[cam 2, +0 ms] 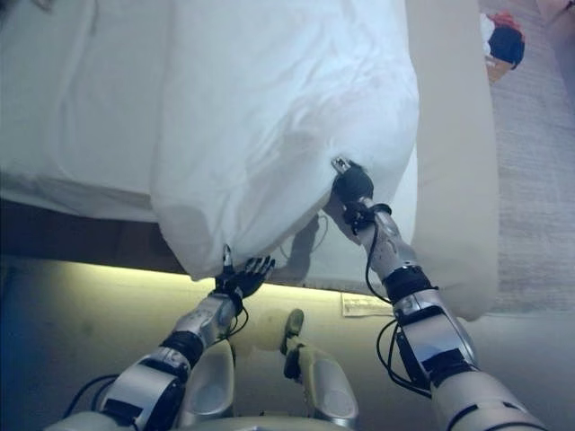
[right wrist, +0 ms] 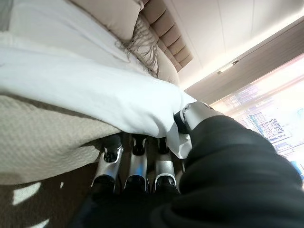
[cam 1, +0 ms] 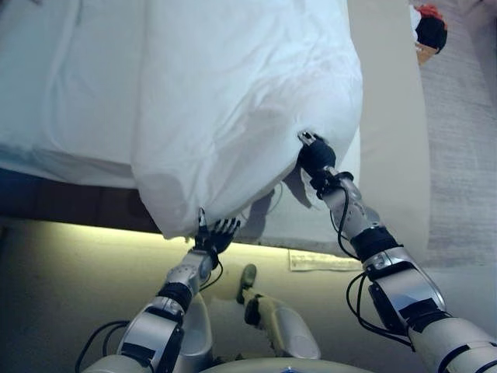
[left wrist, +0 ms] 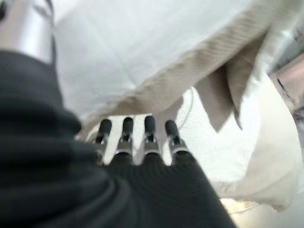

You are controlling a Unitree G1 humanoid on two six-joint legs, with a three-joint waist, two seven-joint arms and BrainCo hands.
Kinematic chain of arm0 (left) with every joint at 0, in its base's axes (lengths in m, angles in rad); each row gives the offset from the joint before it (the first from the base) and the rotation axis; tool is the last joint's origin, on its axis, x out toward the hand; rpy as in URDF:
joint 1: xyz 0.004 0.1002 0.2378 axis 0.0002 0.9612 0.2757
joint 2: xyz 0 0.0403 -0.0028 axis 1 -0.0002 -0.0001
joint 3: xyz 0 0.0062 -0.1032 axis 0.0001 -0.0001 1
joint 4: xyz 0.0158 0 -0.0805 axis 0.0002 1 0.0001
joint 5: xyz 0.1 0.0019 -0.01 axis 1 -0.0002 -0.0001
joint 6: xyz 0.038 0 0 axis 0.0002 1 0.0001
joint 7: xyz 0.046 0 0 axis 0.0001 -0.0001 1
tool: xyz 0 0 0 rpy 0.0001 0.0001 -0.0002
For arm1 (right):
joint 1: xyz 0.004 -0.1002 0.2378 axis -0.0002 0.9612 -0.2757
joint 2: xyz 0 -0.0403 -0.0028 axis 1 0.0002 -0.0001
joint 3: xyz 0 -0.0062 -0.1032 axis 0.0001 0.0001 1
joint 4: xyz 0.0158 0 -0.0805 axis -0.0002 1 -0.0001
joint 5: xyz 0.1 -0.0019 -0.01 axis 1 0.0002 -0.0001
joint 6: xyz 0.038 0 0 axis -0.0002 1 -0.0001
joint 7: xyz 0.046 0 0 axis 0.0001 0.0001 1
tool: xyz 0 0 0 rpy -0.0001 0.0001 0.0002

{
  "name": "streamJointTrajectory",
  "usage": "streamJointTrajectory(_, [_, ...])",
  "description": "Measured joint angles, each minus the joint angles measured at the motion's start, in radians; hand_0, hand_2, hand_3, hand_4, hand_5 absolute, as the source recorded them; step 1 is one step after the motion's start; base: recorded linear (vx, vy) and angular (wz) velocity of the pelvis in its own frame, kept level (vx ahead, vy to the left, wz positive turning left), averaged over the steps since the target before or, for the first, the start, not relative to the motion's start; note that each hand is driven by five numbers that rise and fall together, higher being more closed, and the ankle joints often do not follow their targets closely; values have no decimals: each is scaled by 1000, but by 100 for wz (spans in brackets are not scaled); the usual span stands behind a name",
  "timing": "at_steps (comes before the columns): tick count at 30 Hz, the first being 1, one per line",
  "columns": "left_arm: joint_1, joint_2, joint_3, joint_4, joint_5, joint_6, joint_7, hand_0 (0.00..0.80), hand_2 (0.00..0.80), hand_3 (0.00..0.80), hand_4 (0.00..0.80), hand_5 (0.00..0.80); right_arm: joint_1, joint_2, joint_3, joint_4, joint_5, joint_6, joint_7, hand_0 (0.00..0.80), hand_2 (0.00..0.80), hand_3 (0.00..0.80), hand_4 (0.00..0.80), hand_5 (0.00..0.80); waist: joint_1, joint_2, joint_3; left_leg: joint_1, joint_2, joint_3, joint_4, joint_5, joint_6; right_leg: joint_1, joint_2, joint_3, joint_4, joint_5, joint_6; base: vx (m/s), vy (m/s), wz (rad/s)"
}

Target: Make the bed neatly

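A white duvet point(cam 1: 248, 101) lies on the bed, and its end hangs over the foot of the bed towards me. My right hand point(cam 1: 314, 155) grips the duvet's hanging edge on the right. In the right wrist view the thumb point(right wrist: 192, 114) lies on the white cloth point(right wrist: 95, 90) and the fingers point(right wrist: 111, 147) go under it. My left hand point(cam 1: 215, 233) is just under the duvet's lowest corner with its fingers point(left wrist: 124, 130) straight and spread, holding nothing. The white sheet point(cam 1: 54, 85) is bare to the left of the duvet.
The beige bed side point(cam 1: 388, 116) runs along the right, with grey carpet point(cam 1: 462, 155) beyond it. A red and black object point(cam 1: 429, 27) sits at the far right. A white label point(cam 1: 322, 260) hangs below the bed edge. A beige pillow point(right wrist: 114, 14) and a padded headboard point(right wrist: 166, 28) show in the right wrist view.
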Motion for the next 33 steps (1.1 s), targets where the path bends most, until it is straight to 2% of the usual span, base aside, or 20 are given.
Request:
streamJointTrajectory(4, [-12, -1, 20, -61, -1, -86, -66, 0, 0, 0, 0, 0, 46, 0, -6, -83, 8, -34, -7, 800, 800, 800, 800, 800, -3, -32, 55, -17, 5, -8, 15, -2, -3, -5, 4, -4, 0, 1, -2, -22, -84, 5])
streamJointTrajectory(7, [-16, -1, 54, -90, -1, -158, -111, 0, 0, 0, 0, 0, 94, 0, -7, -124, 9, -49, -6, 800, 800, 800, 800, 800, -7, -46, 63, -42, 8, -12, 23, -3, -5, -25, 7, -5, 0, 3, -2, -17, -56, 1])
streamJointTrajectory(13, [-18, -4, 93, -115, -2, -248, -173, 0, 0, 0, 0, 0, 112, -1, -8, -124, 23, -56, 1, 800, 800, 800, 800, 800, -7, -50, 65, -53, 9, -20, 21, -4, -6, -30, 9, -11, -6, 4, -4, 3, -14, 2])
streamJointTrajectory(23, [-12, 1, 113, -115, -2, -289, -227, 0, 0, 0, 0, 0, 118, -1, -8, -69, 49, -55, 37, 800, 800, 800, 800, 800, 4, -48, 67, -7, -3, -32, -12, 6, -3, 18, -1, -25, -22, 2, -1, 19, 31, 6])
streamJointTrajectory(24, [-13, 2, 114, -115, -2, -290, -231, 60, 60, 60, 60, 60, 118, -1, -8, -68, 49, -55, 37, 800, 800, 800, 800, 800, 6, -46, 68, -7, -6, -35, -15, 8, -3, 18, -3, -30, -22, 2, -1, 53, 45, 10])
streamJointTrajectory(25, [-13, 3, 114, -115, -2, -290, -233, 458, 458, 458, 458, 458, 118, -1, -8, -66, 48, -54, 37, 800, 800, 800, 800, 800, 8, -42, 71, -8, -8, -37, -16, 10, -3, 18, -4, -32, -22, 2, -1, 32, 49, 10])
streamJointTrajectory(26, [-13, 3, 115, -115, -2, -290, -234, 750, 750, 750, 750, 750, 118, -1, -8, -64, 46, -53, 37, 800, 800, 800, 800, 800, 12, -37, 74, -7, -10, -40, -19, 13, -2, 20, -6, -35, -22, 2, -1, 27, 43, 9])
streamJointTrajectory(27, [-13, 8, 115, -115, -2, -290, -235, 800, 800, 800, 800, 800, 118, -2, -10, -61, 44, -52, 37, 800, 800, 800, 800, 800, 19, -31, 79, -3, -12, -42, -24, 18, -3, 22, -8, -38, -22, 2, -1, 3, 50, 8])
streamJointTrajectory(28, [-13, 9, 114, -114, -2, -290, -235, 800, 800, 800, 800, 800, 118, -5, -10, -58, 38, -47, 36, 800, 800, 800, 800, 800, 24, -27, 82, 4, -14, -42, -32, 24, -2, 24, -10, -39, -22, 2, -1, 29, 46, 9])
streamJointTrajectory(29, [-13, 14, 118, -114, -4, -291, -235, 800, 800, 800, 800, 800, 117, -12, -10, -57, 26, -38, 34, 0, 0, 0, 0, 0, 29, -20, 87, 12, -17, -44, -45, 31, -2, 27, -13, -41, -22, 1, -1, 28, 47, 9])
streamJointTrajectory(33, [-16, 64, 135, -111, -11, -311, -234, 800, 800, 800, 800, 800, 112, -24, -8, -57, -31, 9, 18, 0, 0, 0, 0, 0, 29, -8, 94, 38, -21, -47, -64, 37, -1, 48, -17, -43, -26, 0, 1, 18, 46, 5])
